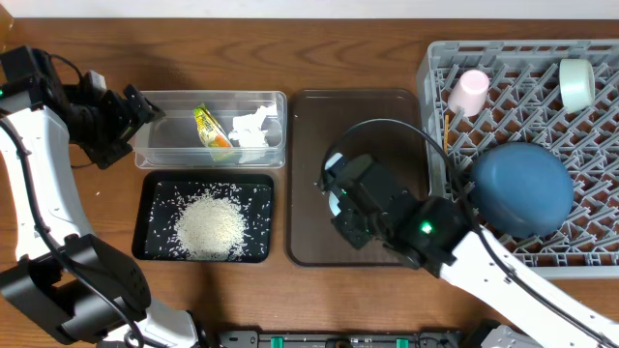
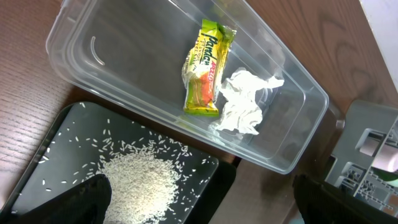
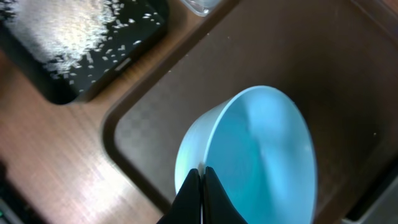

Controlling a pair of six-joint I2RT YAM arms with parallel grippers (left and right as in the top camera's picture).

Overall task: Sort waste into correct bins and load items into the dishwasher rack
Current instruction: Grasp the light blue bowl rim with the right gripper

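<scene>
Near left, the shallow black rectangular tray [image 1: 141, 222] holds the loose white rice grains [image 1: 208, 227]; centre, the right gripper [image 3: 202, 171] is clamped on the white and light-blue bowl [image 3: 261, 155] rim over the brown serving tray [image 3: 149, 124], likely for rack transfer; the large dark blue bowl [image 1: 520, 188] fills the grey lattice dishwasher rack [image 1: 600, 242] near side; far left, the left gripper [image 1: 135, 124] gapes beside the clear plastic tub [image 1: 164, 145].

White links [image 1: 34, 193], black joints [image 1: 82, 121], cables [image 1: 382, 121]; black left end effector [image 1: 135, 126].

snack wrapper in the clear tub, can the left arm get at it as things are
Probably yes. The left gripper is open at the left end of the clear tub. The tub has no lid, and the snack wrapper lies uncovered with only the tissue beside it.
</scene>
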